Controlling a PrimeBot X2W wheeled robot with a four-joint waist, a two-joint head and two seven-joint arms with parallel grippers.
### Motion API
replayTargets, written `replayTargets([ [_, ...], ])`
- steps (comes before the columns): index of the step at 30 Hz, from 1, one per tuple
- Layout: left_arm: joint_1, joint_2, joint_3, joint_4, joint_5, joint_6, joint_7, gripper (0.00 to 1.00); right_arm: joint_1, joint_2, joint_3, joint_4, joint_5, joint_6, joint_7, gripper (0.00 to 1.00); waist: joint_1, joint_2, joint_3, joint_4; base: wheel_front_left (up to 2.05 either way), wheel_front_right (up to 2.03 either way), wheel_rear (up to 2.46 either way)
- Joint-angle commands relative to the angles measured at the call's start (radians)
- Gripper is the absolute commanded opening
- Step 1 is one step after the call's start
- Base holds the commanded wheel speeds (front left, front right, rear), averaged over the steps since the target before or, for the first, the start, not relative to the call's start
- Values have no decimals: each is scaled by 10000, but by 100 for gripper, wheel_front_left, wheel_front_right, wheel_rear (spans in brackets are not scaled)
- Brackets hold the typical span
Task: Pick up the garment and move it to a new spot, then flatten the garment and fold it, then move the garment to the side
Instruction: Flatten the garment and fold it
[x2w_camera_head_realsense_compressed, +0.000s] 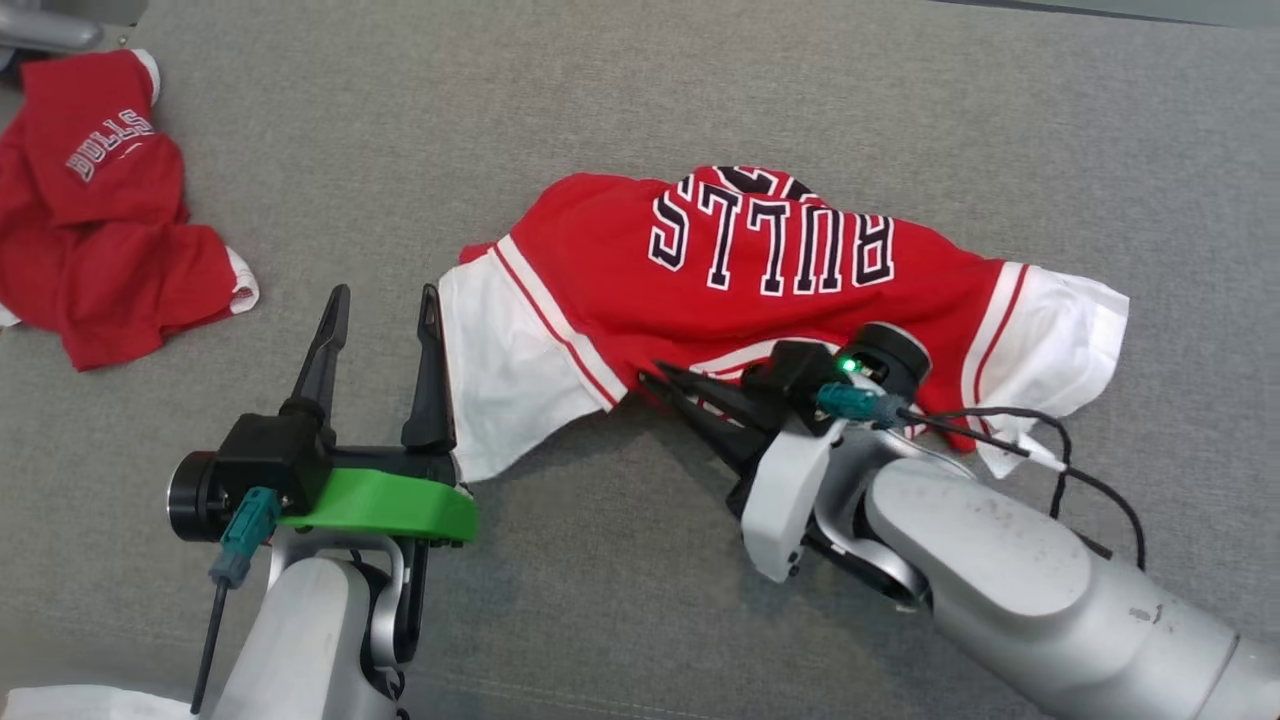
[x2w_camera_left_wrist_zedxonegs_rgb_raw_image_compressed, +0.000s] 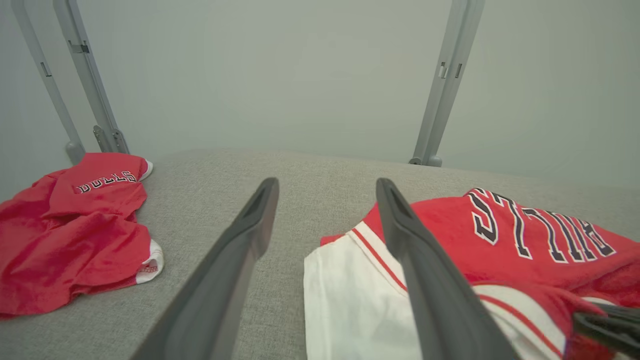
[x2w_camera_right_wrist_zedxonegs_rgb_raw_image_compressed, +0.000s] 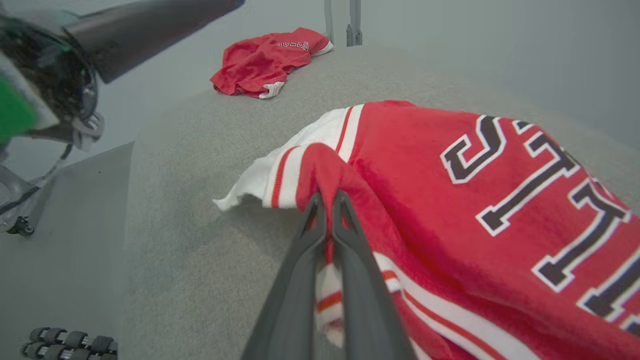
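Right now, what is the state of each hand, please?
Left hand: open, holding nothing.
Right hand: closed on the red Bulls jersey.

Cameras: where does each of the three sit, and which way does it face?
Head view: on the head, looking down at the jersey; left end effector open, right end effector shut on a jersey fold.
Left wrist view: on the left wrist, looking along its open fingers across the grey surface.
Right wrist view: on the right wrist, looking along its shut fingers pinching red cloth.
Shared: both wrist views show the crumpled shirt farther off.
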Motion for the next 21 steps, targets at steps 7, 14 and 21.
replayTargets([
  [7, 133, 151, 263, -13, 208, -130, -43, 100, 1135, -794, -2169, -1937, 1007, -14, 336, 0, -2, 0, -315, -1180, 0, 0, 0],
  [14, 146, 276, 246, 13, 309, -163, -45, 100, 2853, -949, -5235, -2985, 1791, -11, 545, 0, -2, 0, -352, -1837, 0, 0, 0],
  [21, -102, 318, 104, 63, 300, -227, -10, 100, 4093, -630, -8172, -1873, 2029, -8, 434, 0, -2, 0, -201, -2004, 0, 0, 0],
])
